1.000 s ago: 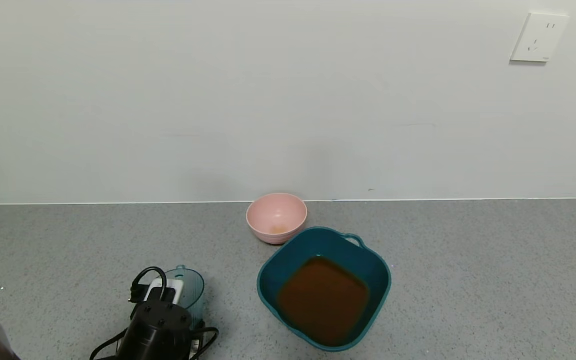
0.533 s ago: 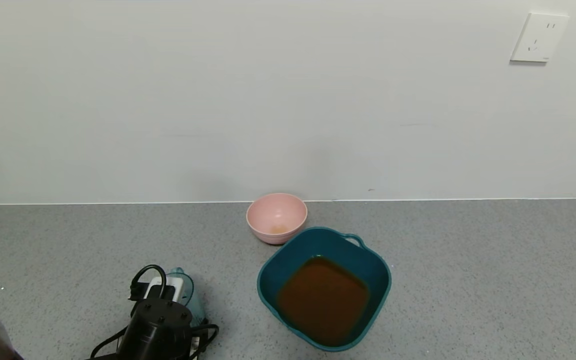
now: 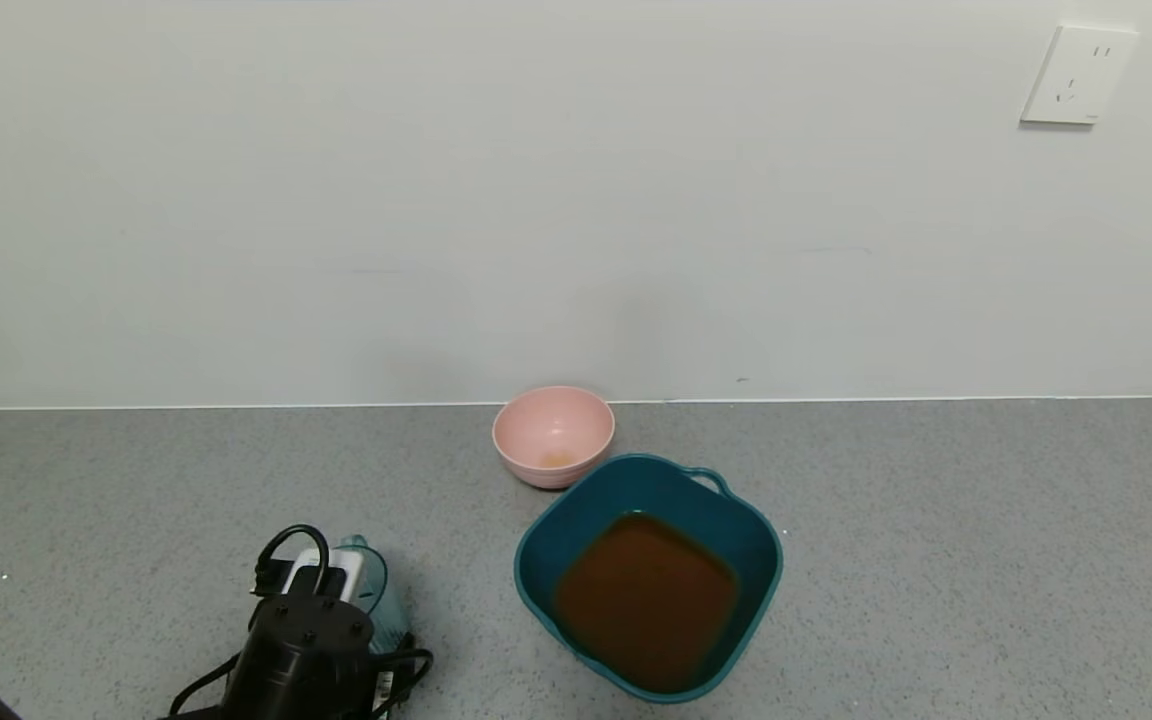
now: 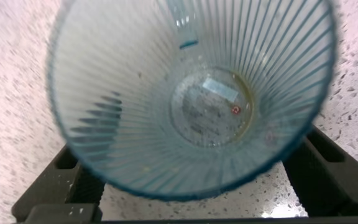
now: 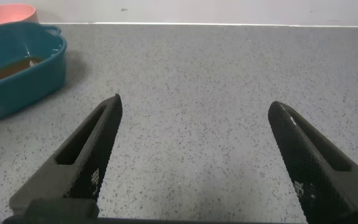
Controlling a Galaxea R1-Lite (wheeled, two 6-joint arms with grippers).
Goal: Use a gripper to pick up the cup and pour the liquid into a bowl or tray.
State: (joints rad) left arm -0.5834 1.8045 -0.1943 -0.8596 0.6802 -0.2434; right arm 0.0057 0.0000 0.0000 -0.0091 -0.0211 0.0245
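The ribbed blue-grey cup [image 3: 378, 585] stands upright on the grey counter at the front left, mostly hidden behind my left wrist. In the left wrist view the cup [image 4: 210, 106] holds only a thin orange-brown film at its base. My left gripper [image 4: 191, 193] has its fingers spread wide on either side of the cup. In the head view the left gripper [image 3: 341, 600] shows as a black wrist with looped cables. The teal basin [image 3: 536, 535] to the right holds the orange-brown liquid [image 3: 646, 600]. My right gripper [image 5: 194, 106] is open and empty over bare counter.
A small pink bowl [image 3: 553, 435] sits just behind the basin, near the wall. The basin [image 5: 36, 68] and the pink bowl [image 5: 5, 12] also show far off in the right wrist view. A wall socket [image 3: 1076, 75] is at the upper right.
My left gripper has opened wider around the cup. The wrist has since shifted slightly left and back while the cup stayed put. The basin and pink bowl have not moved.
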